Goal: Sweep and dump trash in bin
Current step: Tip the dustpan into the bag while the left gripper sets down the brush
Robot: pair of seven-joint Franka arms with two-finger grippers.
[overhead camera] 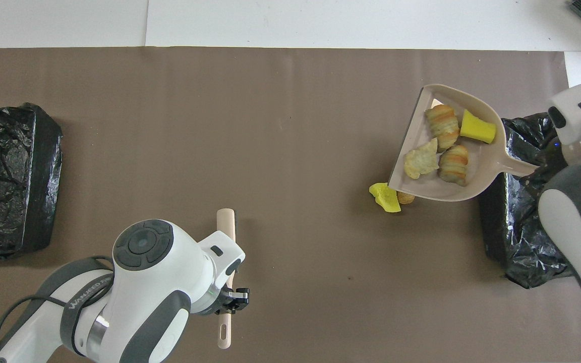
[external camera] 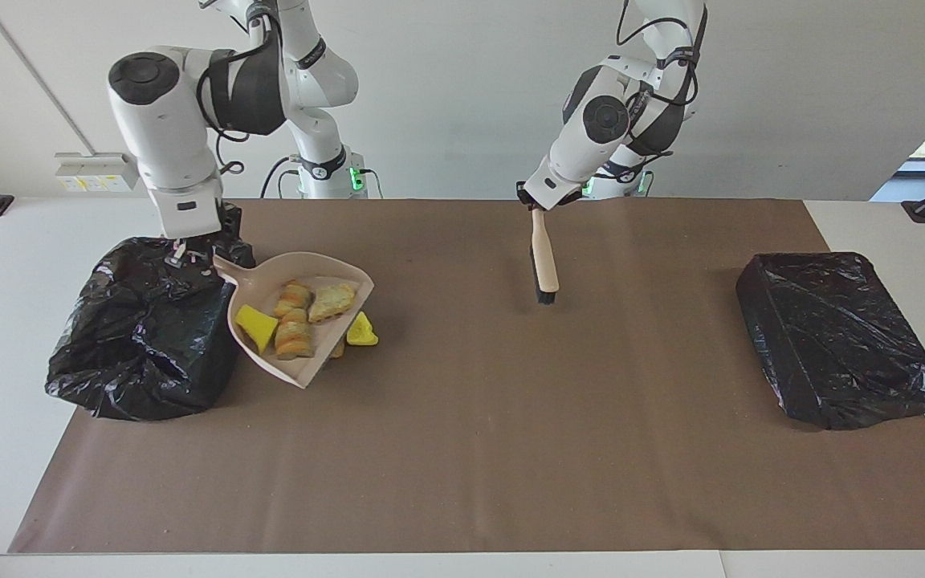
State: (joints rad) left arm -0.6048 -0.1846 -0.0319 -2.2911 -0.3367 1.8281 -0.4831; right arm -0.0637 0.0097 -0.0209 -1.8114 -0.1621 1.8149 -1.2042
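My right gripper (external camera: 181, 255) is shut on the handle of the pale pink dustpan (external camera: 270, 277), which hangs in the air beside the black-bagged bin (external camera: 141, 337) with its handle over the bin's rim. Trash lies in the dustpan (overhead camera: 482, 161): a yellow sponge chunk (overhead camera: 477, 127) and three bread pieces (overhead camera: 443, 123). On the mat, partly under the pan, lie another yellow chunk (external camera: 361, 331) and a bread piece (overhead camera: 405, 198). My left gripper (external camera: 537, 207) is shut on the handle of the brush (external camera: 543, 261), which points bristles down over the mat's middle.
A second black-bagged bin (external camera: 836, 337) stands at the left arm's end of the table. A brown mat (external camera: 462, 449) covers most of the tabletop, with white table showing at both ends.
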